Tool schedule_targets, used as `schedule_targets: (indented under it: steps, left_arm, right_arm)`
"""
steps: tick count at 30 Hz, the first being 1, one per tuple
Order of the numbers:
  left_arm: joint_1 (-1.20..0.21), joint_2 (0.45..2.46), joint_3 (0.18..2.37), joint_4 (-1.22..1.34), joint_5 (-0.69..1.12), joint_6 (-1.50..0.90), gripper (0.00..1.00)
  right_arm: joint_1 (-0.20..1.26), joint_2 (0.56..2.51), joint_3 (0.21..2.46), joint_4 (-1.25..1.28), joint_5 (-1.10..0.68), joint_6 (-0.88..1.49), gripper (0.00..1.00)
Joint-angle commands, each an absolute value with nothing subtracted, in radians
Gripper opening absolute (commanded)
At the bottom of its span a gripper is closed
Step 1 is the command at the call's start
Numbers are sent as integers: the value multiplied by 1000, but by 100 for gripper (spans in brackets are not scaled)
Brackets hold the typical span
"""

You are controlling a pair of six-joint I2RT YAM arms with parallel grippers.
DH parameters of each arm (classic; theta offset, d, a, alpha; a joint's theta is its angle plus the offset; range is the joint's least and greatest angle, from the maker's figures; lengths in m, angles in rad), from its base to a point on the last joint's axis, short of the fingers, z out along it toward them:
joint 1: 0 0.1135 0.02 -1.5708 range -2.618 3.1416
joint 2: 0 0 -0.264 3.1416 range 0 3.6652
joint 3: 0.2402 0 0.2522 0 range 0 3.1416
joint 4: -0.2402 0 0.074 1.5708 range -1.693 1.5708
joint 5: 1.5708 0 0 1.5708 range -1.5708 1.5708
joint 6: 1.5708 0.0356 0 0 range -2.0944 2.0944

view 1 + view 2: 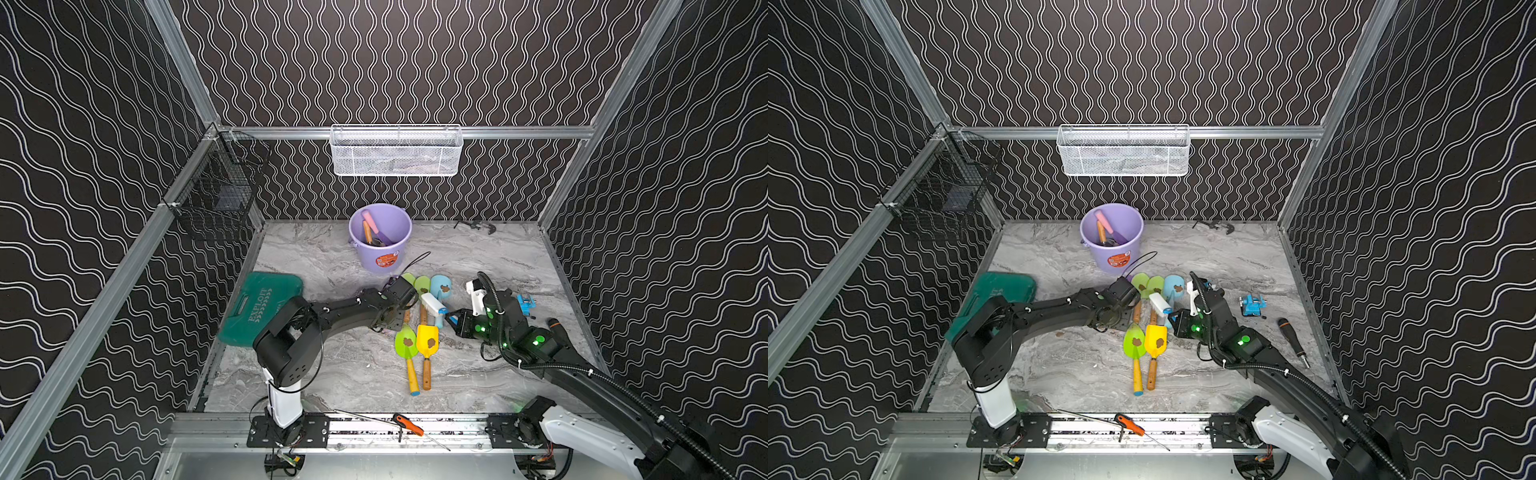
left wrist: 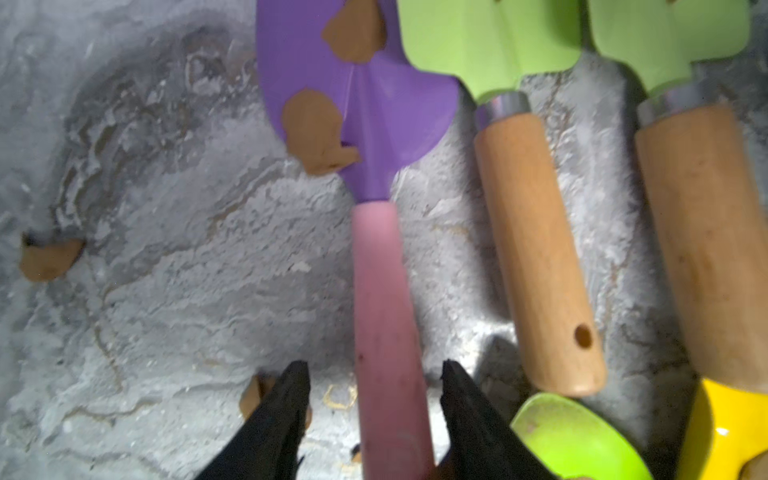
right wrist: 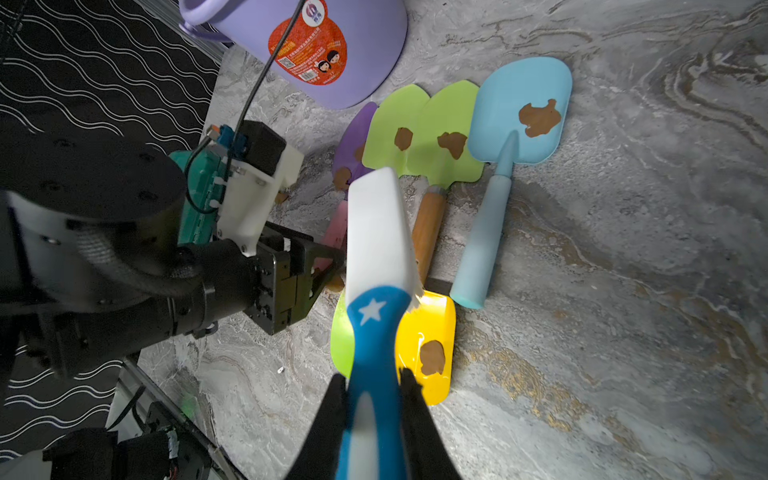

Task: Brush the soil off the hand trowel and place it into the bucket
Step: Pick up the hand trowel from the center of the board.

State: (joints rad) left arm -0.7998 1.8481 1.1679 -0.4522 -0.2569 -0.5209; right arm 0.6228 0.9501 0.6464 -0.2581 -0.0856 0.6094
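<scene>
A small dark tool lies right of the bucket (image 1: 384, 253), which is set near the back edge and loaded with two tools (image 1: 367, 232). Just before it, the purple trowel (image 2: 374, 104) is straddled at its handle by the spread left fingers (image 2: 286, 407), untouched. The brush (image 3: 376, 224) is gripped by the right fingers (image 3: 415, 415). Soil (image 2: 313, 129) is stuck to the trowel's blade.

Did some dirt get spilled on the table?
Yes. A brown soil clump lies loose on the marble table, off to the side of the purple trowel and not on any blade. A smaller crumb sits beside its pink handle.
</scene>
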Motion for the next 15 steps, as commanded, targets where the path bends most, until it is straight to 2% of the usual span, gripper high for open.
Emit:
schedule_targets:
  steps: [1,10,15]
  left_arm:
    - [-802,1866,1191,-428,-253,-489,50]
    - [-804,1868,1185,-399,-231,-478,50]
    - [-803,1848,1172,-410,-253,-473,40]
  right_arm:
    - [624,947,660,-216,-82,607,0]
    - [624,948,653,-213,-73,614,0]
    - [624,960,659,-209,-78,611,0]
